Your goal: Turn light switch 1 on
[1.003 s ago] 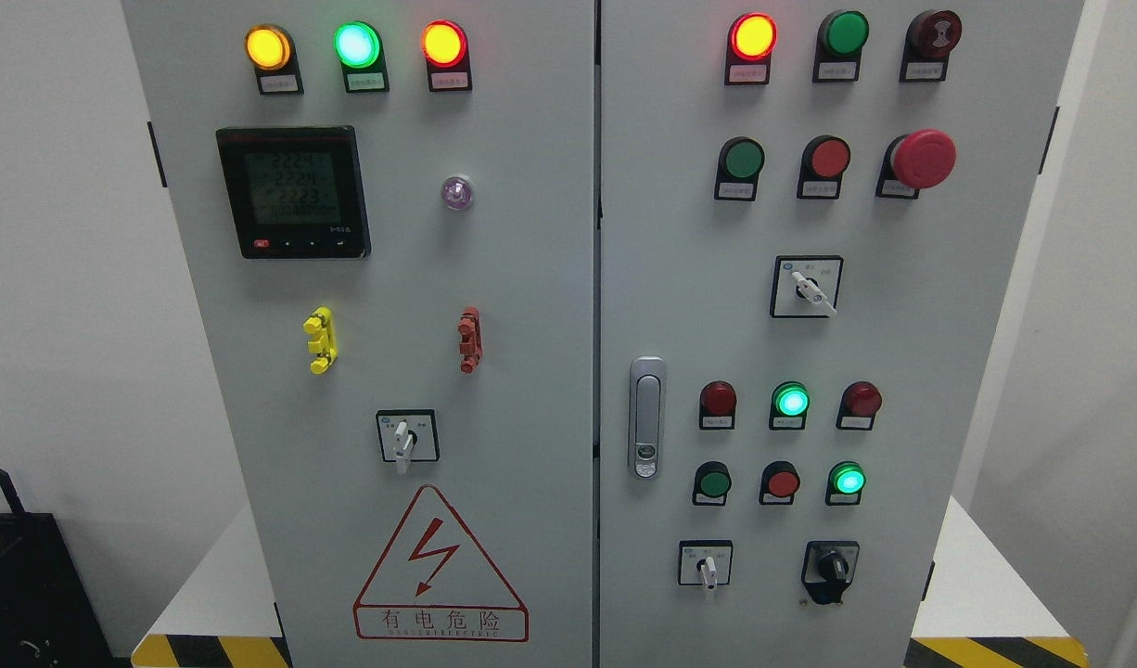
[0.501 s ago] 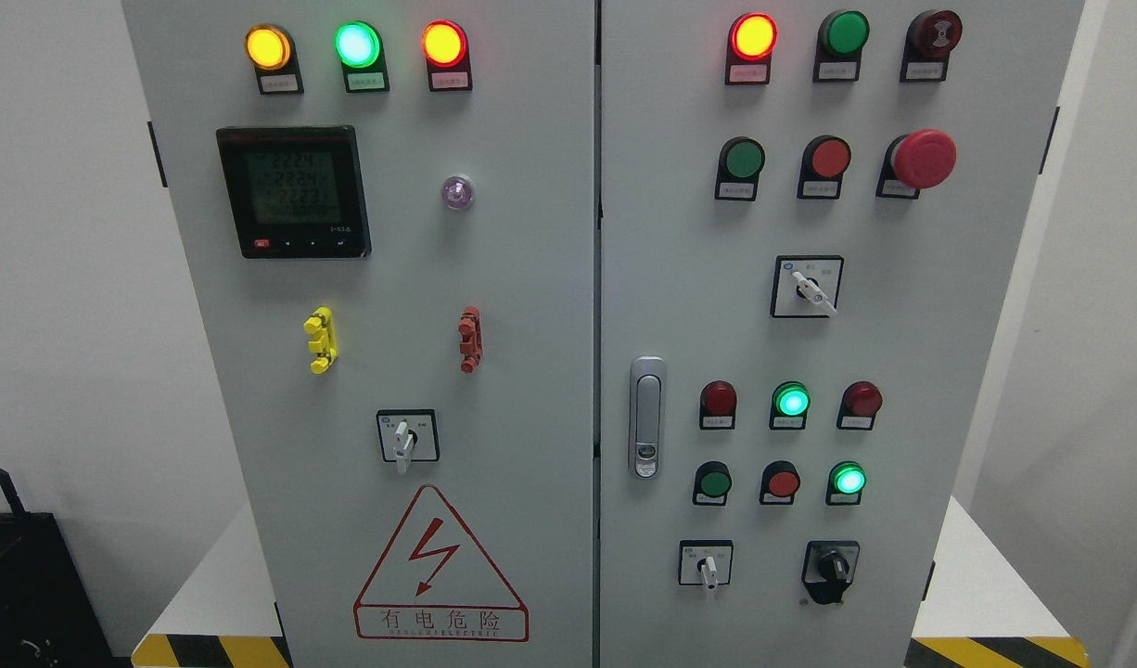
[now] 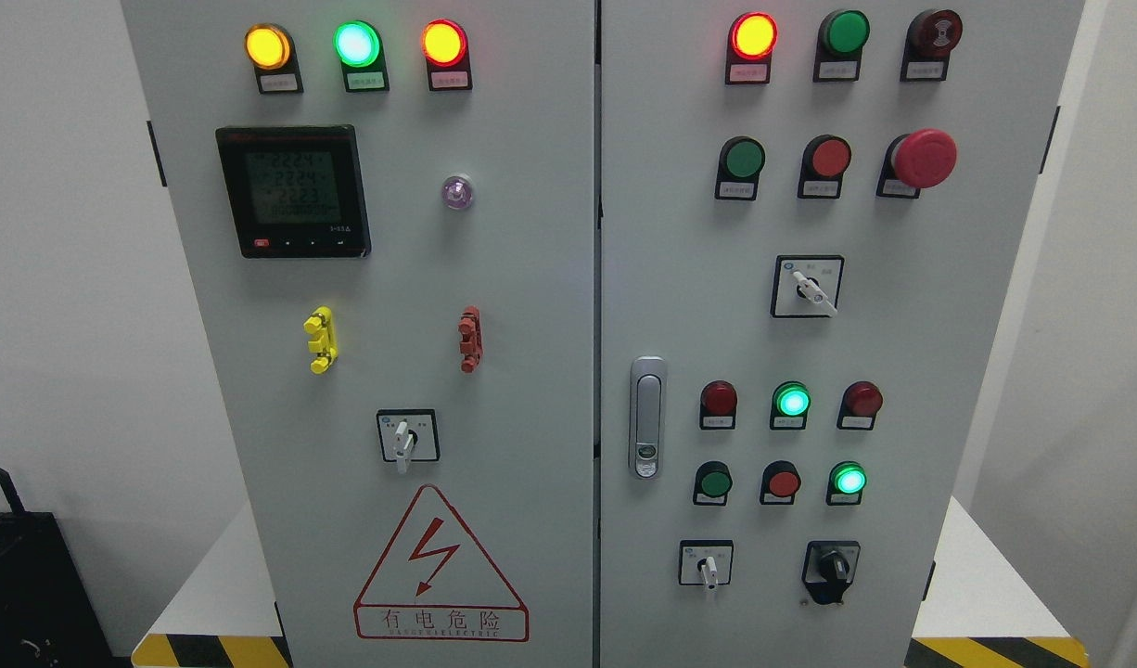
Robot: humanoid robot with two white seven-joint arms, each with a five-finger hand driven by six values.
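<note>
A grey two-door electrical cabinet (image 3: 531,278) fills the head view. Neither of my hands shows. The right door carries a white-handled rotary switch (image 3: 809,288) in a black-framed square, turned toward the lower right. Lower down sit a second white-handled switch (image 3: 708,566) pointing down and a black knob switch (image 3: 831,566). The left door has another white-handled switch (image 3: 404,438) pointing down. I cannot read the small labels, so which one is switch 1 is unclear.
Lit lamps: yellow (image 3: 268,46), green (image 3: 357,43), orange (image 3: 443,43), red (image 3: 753,35), green (image 3: 792,401), green (image 3: 849,479). A red mushroom button (image 3: 925,158), a meter (image 3: 293,191), a door handle (image 3: 646,417) and a black box (image 3: 31,584) at lower left.
</note>
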